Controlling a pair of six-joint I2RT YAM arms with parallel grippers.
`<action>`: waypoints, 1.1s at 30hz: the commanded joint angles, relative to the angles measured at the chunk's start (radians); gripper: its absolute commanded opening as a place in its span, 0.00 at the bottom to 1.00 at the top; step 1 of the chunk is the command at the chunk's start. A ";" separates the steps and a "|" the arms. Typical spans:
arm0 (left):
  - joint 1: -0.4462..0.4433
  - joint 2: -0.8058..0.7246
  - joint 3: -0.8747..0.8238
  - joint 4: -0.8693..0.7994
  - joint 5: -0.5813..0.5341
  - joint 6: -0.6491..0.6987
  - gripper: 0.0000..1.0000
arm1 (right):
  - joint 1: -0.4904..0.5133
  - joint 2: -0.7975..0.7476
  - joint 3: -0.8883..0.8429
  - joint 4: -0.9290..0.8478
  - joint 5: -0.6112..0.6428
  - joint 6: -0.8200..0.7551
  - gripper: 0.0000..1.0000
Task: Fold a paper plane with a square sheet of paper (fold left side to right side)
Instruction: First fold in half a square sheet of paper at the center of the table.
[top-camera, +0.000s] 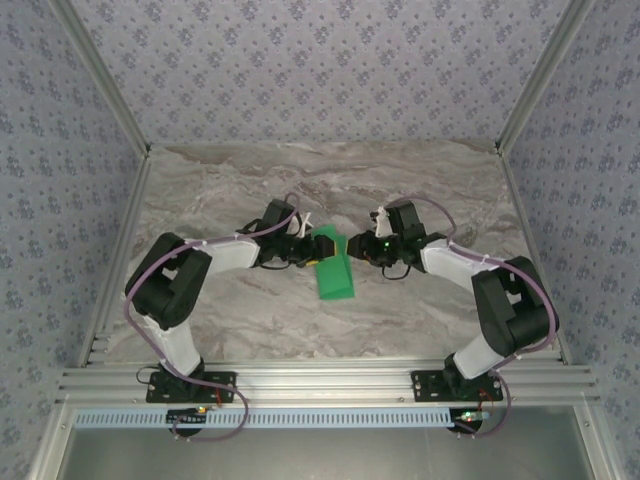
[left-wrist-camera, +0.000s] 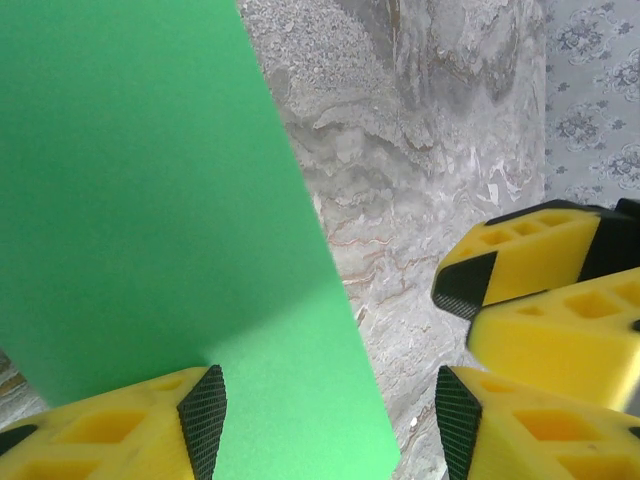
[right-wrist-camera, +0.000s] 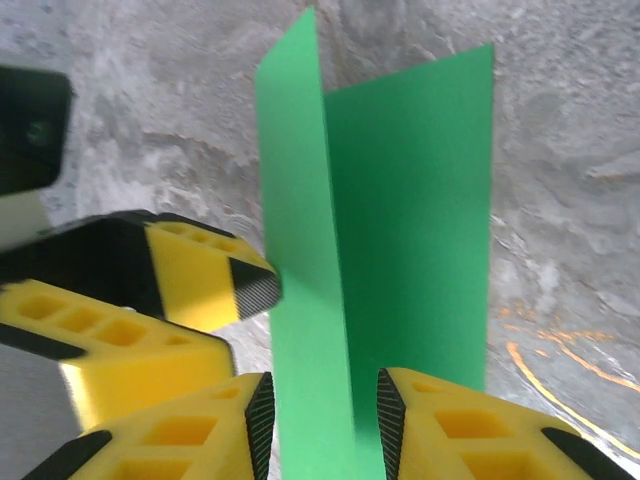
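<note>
The square sheet of paper (top-camera: 332, 268) is bright green and lies mid-table, folded lengthwise, between the two grippers. In the right wrist view one flap of the sheet (right-wrist-camera: 400, 200) lies flat. The other flap stands up along the crease and runs between the fingers of my right gripper (right-wrist-camera: 325, 435), whose jaws stand apart around it. My left gripper (left-wrist-camera: 330, 425) is open low over the sheet's (left-wrist-camera: 150, 200) far end, not pinching it. The left gripper's fingers (right-wrist-camera: 190, 285) sit just left of the raised flap. The right gripper's fingers (left-wrist-camera: 540, 260) face them across the sheet. From above, the left gripper (top-camera: 305, 247) and the right gripper (top-camera: 358, 247) flank the sheet's far end.
The grey marble table (top-camera: 250, 320) is bounded by aluminium rails (top-camera: 320, 385) at the near edge and slanted frame posts (top-camera: 100, 75) at the sides. Patterned wallpaper walls (top-camera: 320, 60) close the back. Both arm bases stand on the near rail.
</note>
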 joint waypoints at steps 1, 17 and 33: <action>-0.008 0.015 0.028 0.023 0.021 -0.002 0.57 | -0.010 0.032 -0.009 0.094 -0.070 0.068 0.37; -0.009 0.000 0.023 -0.004 0.009 0.014 0.46 | 0.012 0.194 0.049 0.136 -0.116 0.074 0.29; -0.020 -0.093 -0.004 -0.230 -0.252 0.023 0.56 | 0.040 0.217 0.095 -0.086 0.077 -0.038 0.09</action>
